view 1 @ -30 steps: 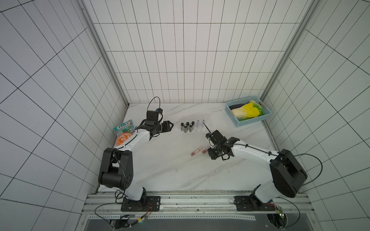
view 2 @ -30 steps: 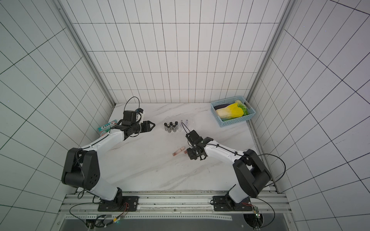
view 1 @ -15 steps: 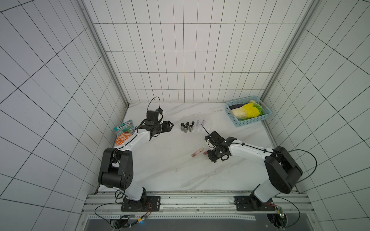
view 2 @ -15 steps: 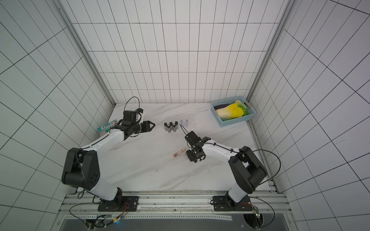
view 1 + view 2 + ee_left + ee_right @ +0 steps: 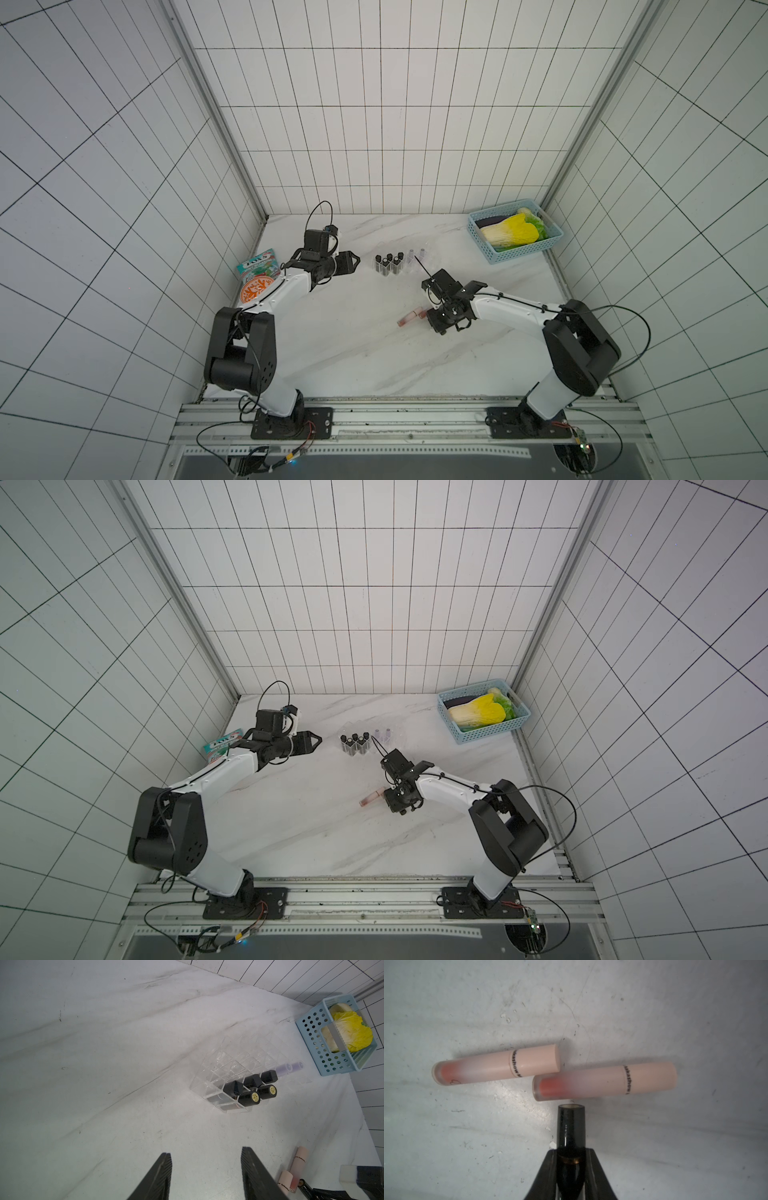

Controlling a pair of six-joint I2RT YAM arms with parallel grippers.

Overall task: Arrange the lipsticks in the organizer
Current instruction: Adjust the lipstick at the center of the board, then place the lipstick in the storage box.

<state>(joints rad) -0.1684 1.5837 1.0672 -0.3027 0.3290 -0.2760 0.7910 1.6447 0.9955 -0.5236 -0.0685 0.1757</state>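
1. The table (image 5: 332,340) is white marble with grey veins, matte and scuffed up close.
2. The basket (image 5: 519,254) is pale blue plastic punched with round holes. It sits at the back right corner with a yellow-leaved cabbage (image 5: 513,230) inside.
3. The organizer (image 5: 239,1053) is a clear hard-plastic tray of square slots, faint against the marble. It stands mid-back on the table, between the left gripper (image 5: 205,1152) and the basket.
4. The left gripper hangs near the organizer, its ribbed black jaws partly apart with nothing between them.
5. The right gripper (image 5: 571,1153) is low over the table's middle, its jaws closed tight on a black tube (image 5: 571,1124).
6. Two pink tubes (image 5: 604,1081) lie flat there, nearly parallel and just beside each other. They are frosted, red at one end, with matte peach caps.
7. The black tube is glossy and round, with a thin gold band and a pale end face. Its tip is just beside the nearer pink tube.
8. Five black lipsticks (image 5: 252,1081) stand in slots at the organizer's end nearer the left gripper. Three have faceted caps and two have round, gold-labelled ones.
9. Two lilac lipsticks (image 5: 284,1068) stand beside them, toward the basket.
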